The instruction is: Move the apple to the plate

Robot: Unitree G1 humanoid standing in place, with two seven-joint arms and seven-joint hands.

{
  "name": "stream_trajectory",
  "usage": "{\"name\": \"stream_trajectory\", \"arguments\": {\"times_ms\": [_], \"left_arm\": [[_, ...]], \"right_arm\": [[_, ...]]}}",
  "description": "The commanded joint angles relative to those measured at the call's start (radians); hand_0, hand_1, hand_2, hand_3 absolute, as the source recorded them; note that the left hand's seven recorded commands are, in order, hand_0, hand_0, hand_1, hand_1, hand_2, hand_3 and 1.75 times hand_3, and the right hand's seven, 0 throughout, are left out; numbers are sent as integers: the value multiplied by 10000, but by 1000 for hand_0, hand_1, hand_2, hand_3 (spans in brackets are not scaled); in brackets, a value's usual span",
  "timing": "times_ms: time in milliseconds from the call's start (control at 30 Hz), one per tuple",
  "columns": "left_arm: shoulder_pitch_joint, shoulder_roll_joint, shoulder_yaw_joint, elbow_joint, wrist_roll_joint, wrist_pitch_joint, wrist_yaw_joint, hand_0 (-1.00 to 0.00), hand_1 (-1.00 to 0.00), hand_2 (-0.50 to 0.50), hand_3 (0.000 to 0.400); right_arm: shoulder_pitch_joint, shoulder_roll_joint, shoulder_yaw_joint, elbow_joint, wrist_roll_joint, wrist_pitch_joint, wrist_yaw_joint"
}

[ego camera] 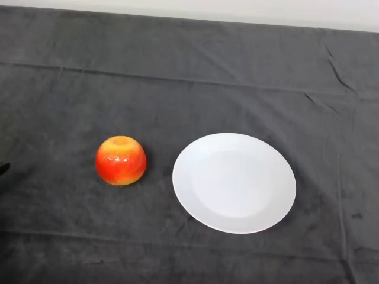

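A red and yellow apple (pixel 121 160) stands upright on the dark cloth, left of centre. Just to its right lies a white round plate (pixel 234 182) with nothing on it; a narrow strip of cloth separates the two. At the view's left edge only a small black sliver of my left hand (pixel 3 168) shows. It is well to the left of the apple and does not touch it.
The dark cloth (pixel 189 77) covers the whole table and has a few creases at the back right. The table's far edge runs along the top of the view, with a pale wall beyond it.
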Motion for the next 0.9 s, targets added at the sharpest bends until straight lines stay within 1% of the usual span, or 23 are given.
{"name": "stream_trajectory", "arguments": {"times_ms": [33,233,467,667,900], "left_arm": [[-646,-42,56,347,225,-305,111,0,0,0,0],[-833,-327,-315,340,660,-639,188,0,0,0,0],[-924,-591,-877,334,1225,-956,-64,0,0,0,0],[-1025,-733,-1299,256,1635,-1085,-283,0,0,0,0],[-984,-1160,-1811,-119,2098,-1140,-243,0,0,0,0]], "right_arm": [[1111,1505,-129,805,122,604,-152],[1111,1505,-127,806,125,604,-151],[1110,1504,-125,807,128,603,-150],[1110,1505,-123,807,131,603,-149],[1110,1505,-121,806,134,604,-148]]}}
